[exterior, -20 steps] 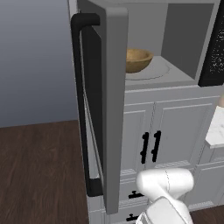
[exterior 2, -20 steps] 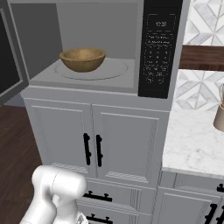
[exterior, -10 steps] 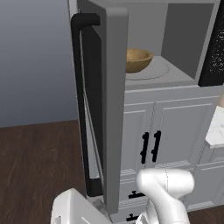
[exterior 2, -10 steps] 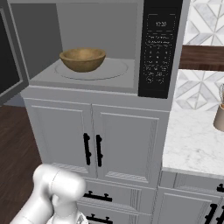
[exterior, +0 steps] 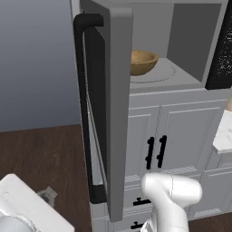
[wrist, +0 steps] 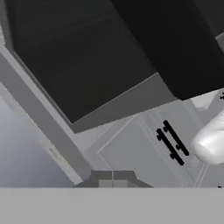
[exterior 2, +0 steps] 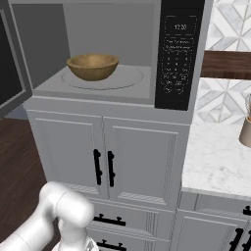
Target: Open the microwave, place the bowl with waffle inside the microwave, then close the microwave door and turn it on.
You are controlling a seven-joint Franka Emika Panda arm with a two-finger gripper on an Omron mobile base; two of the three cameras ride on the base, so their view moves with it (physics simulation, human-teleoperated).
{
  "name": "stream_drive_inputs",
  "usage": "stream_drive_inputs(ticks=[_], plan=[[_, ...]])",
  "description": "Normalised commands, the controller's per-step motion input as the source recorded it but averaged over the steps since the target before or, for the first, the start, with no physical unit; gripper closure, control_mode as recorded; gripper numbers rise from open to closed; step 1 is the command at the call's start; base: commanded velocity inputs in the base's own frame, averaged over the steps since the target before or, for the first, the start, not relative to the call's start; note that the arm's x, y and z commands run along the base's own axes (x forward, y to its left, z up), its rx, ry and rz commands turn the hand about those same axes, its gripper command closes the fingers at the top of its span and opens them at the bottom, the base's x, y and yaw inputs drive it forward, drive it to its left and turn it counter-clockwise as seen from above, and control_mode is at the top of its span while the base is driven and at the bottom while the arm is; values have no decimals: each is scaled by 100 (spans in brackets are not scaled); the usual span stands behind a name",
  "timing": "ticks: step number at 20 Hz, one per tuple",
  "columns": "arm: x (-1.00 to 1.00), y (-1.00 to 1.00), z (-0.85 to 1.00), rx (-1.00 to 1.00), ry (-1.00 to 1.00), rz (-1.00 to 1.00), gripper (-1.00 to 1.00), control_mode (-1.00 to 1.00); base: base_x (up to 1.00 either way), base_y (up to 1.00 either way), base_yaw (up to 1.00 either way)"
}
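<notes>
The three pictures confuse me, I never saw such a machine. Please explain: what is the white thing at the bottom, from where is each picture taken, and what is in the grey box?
The white thing is a robot arm in a simulated kitchen. Two cameras ride on its base, behind the arm, one to its left and one to its right; they show the same scene from two sides. The third camera sits on the hand and looks along the gripper, whose two grey finger tips are shut together and hold nothing.

The grey box is the microwave. The microwave door stands open, swung to the left, with a long black bar handle. Inside, a tan wooden bowl rests on the round turntable. What lies in the bowl cannot be seen from here. Below are white cabinets with black handles; to the right is a marble counter.
</notes>
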Motion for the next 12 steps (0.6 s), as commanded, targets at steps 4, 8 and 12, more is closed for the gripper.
stream_drive_inputs(ticks=[4,8,12], plan=[[100,12,-69,-26,0,-36,100,-100,0,0,0],[100,0,-33,-15,0,-32,100,-100,0,0,0],[86,-18,-1,-8,-5,-32,100,-100,0,0,0]])
